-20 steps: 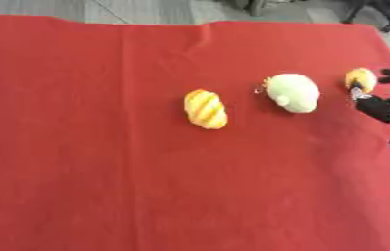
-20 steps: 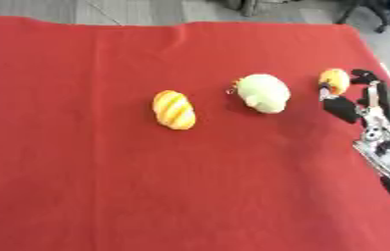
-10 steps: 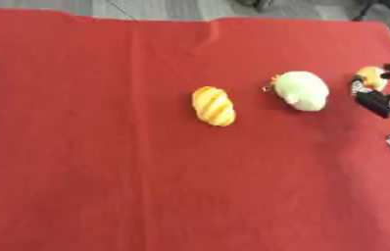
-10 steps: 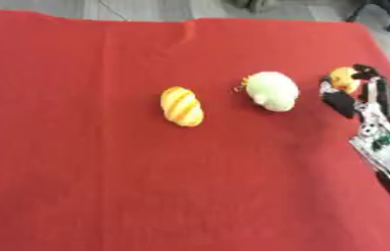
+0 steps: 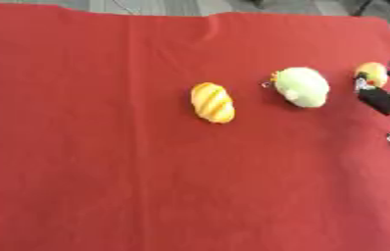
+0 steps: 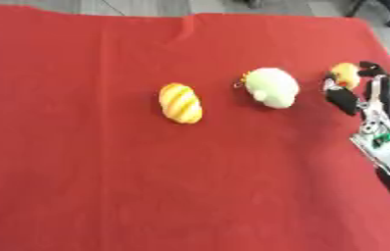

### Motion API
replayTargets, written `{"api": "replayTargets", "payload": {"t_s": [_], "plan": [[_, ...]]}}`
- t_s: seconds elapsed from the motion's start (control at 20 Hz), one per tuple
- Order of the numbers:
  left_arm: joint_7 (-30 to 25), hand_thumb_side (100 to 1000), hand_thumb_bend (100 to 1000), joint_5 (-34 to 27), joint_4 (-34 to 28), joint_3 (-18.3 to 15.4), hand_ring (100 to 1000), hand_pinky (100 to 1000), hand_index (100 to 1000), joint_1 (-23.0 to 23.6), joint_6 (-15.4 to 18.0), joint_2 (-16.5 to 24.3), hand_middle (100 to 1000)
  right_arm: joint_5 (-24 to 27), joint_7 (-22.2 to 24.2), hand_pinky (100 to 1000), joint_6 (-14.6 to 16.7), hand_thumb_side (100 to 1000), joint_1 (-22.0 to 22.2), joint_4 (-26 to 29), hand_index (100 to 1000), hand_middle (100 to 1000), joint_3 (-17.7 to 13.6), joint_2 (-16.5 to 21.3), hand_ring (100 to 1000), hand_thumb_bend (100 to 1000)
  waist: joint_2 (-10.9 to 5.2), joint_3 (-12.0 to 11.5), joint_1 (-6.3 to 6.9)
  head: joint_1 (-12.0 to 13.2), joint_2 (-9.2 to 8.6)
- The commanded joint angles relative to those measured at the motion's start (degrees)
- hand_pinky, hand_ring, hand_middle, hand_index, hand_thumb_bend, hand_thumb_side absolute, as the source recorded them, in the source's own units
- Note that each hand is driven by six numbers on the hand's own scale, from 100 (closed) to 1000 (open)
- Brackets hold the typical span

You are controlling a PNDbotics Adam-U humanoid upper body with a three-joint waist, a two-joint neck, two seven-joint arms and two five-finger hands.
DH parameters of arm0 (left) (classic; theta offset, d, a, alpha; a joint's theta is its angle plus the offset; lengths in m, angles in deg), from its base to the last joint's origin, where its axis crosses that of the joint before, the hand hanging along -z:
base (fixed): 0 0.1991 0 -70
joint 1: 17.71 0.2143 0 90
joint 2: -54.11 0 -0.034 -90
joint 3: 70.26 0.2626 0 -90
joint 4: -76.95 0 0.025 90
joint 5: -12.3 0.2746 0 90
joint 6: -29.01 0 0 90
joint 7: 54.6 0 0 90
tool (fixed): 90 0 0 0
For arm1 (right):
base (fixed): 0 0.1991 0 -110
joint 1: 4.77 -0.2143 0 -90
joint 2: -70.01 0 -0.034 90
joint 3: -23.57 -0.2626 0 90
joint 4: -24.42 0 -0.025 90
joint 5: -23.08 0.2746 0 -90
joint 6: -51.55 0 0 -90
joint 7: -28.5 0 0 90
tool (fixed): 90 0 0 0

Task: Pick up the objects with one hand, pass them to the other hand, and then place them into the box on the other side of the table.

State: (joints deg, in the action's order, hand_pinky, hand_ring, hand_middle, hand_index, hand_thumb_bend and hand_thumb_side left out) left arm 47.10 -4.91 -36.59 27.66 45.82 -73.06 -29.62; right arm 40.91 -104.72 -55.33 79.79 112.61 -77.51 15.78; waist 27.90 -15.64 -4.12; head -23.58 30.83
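I read no text, label, number or sign on any item or on the red cloth [image 5: 104, 171].

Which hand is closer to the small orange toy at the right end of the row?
Right. The right hand is at the orange toy, its fingers around it. The left hand shows in neither view.

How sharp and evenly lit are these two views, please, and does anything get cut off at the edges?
Left eye view: soft blur throughout, flat even light, faint shadows under the striped yellow toy and pale green toy; the right hand is cropped at the edge. Right eye view: equally soft, but the hand and the small orange toy show more fully.
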Motion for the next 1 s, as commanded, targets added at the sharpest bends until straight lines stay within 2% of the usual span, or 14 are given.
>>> {"api": "replayTargets", "payload": {"t_s": [0.05,0.4,1.0], "plan": [[-0.2,825,100,0.3,-1.0,-0.5,656,621,803,-0.4,0.7,0.2,763,0.0,-2.5,782,-0.3,328,0.2,-0.3,868,773,-1.5,2.8,1000,245,-1.01,-0.1,0.27,-0.6,-0.53],[-0.5,822,100,0.2,-1.0,-0.4,656,621,802,0.2,2.1,-0.6,763,0.7,-6.2,787,-0.2,326,1.4,-1.1,870,781,-2.4,3.1,1000,246,-0.74,-1.1,0.53,-2.4,-1.01],[-1.3,816,100,0.3,-1.0,-0.5,656,621,803,1.4,4.6,-0.8,763,0.7,-8.7,797,1.1,336,2.7,-4.6,872,790,-4.0,3.6,1000,237,-0.28,-2.1,1.39,-3.9,-1.34]]}}
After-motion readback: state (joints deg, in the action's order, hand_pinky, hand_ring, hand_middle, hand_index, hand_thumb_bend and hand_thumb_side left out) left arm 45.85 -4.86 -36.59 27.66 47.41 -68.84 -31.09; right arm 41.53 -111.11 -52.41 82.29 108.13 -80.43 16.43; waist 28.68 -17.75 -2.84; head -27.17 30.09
